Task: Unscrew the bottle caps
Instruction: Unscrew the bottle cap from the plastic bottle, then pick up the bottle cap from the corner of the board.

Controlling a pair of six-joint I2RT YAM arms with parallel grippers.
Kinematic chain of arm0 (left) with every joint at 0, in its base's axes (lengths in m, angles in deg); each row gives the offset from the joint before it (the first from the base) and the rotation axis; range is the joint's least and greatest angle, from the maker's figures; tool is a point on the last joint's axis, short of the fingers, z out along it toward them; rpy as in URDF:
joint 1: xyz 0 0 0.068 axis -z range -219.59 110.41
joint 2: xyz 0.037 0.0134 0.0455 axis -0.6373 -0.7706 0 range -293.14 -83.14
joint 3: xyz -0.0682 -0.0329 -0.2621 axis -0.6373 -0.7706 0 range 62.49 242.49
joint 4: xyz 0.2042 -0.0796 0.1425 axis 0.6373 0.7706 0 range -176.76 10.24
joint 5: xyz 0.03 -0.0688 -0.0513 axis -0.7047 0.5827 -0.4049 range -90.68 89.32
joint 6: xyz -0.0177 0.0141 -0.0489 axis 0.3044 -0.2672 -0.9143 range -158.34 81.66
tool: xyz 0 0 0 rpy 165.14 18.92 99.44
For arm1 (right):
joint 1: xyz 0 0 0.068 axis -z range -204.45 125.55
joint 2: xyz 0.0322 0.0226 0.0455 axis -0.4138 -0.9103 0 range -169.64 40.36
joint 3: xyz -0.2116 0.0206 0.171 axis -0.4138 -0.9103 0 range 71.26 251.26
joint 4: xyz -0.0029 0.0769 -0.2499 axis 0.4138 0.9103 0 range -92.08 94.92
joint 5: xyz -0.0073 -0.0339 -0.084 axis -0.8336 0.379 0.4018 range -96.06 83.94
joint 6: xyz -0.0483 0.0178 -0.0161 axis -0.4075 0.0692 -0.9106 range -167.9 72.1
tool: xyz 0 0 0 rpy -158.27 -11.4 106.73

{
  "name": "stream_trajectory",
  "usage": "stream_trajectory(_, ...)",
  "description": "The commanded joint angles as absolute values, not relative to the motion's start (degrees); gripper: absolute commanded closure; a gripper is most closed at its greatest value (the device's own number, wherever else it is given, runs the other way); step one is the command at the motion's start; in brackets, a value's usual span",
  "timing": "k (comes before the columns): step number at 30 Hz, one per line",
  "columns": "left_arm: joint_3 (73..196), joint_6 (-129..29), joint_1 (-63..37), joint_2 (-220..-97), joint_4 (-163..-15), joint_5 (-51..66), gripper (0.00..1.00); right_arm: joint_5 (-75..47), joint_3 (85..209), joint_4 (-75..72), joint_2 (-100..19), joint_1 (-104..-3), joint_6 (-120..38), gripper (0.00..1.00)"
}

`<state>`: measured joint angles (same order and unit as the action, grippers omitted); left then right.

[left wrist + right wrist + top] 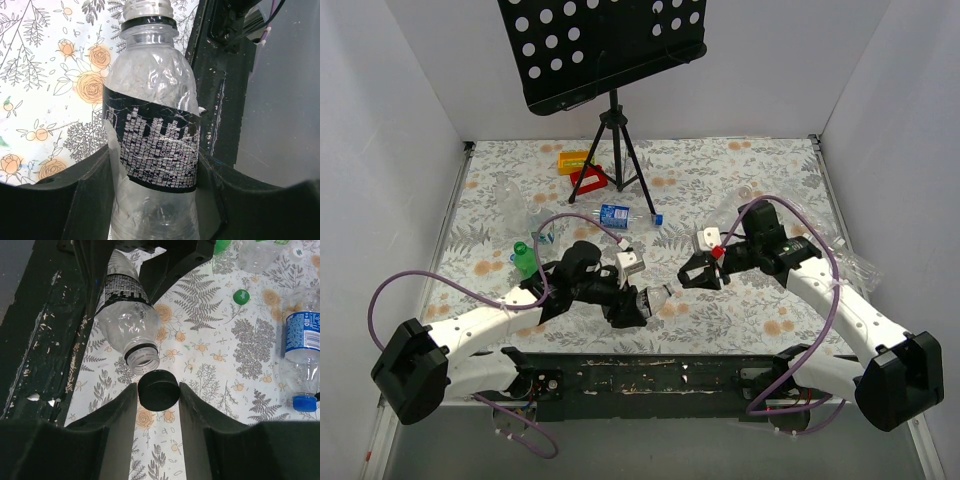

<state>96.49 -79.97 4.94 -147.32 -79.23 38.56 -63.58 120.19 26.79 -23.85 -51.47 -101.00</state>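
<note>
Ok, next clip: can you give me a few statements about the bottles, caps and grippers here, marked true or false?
1. The left gripper grips the clear plastic bottle with the black label. True.
2. That bottle's neck is capped. False: it is bare; the round black plastic cap sits between the right gripper's fingers.
3. A loose round green plastic cap lies on the floral tablecloth. True.
4. The clear plastic bottle with the blue-white label is uncapped. False: a round blue cap is on it.
</note>
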Motion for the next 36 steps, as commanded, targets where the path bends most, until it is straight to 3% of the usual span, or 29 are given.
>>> stream_trajectory(1,97.4,-78.2,5.8,-146.0,-79.2,35.5,0.91,-65.3,119.4,21.0,-24.1,-51.3,-92.5,0.49)
stream_trajectory(4,97.0,-77.8,6.6,-146.0,-79.1,33.3,0.91,-65.0,119.7,19.3,-24.1,-50.6,-87.1,0.41)
stream_trajectory(7,96.8,-77.3,7.1,-145.4,-78.9,31.1,0.91,-65.2,121.3,21.2,-24.9,-49.6,-85.1,0.38)
stream_trajectory(24,96.0,-76.6,8.0,-143.3,-78.9,26.1,0.92,-67.1,117.6,22.2,-25.6,-41.6,-80.9,0.38)
stream_trajectory(27,95.8,-76.7,8.0,-142.4,-78.9,25.4,0.92,-67.1,118.4,27.4,-25.9,-40.6,-87.0,0.39)
stream_trajectory(30,95.5,-76.7,8.0,-140.5,-78.8,24.1,0.92,-63.0,123.4,44.6,-27.3,-38.8,-104.2,0.39)
stream_trajectory(33,94.7,-76.4,8.1,-138.6,-79.1,22.7,0.91,-53.7,124.1,60.7,-28.9,-36.9,-123.7,0.39)
stream_trajectory(36,94.4,-76.1,8.0,-137.4,-79.5,21.7,0.91,-42.4,117.7,65.2,-25.4,-36.5,-134.5,0.4)
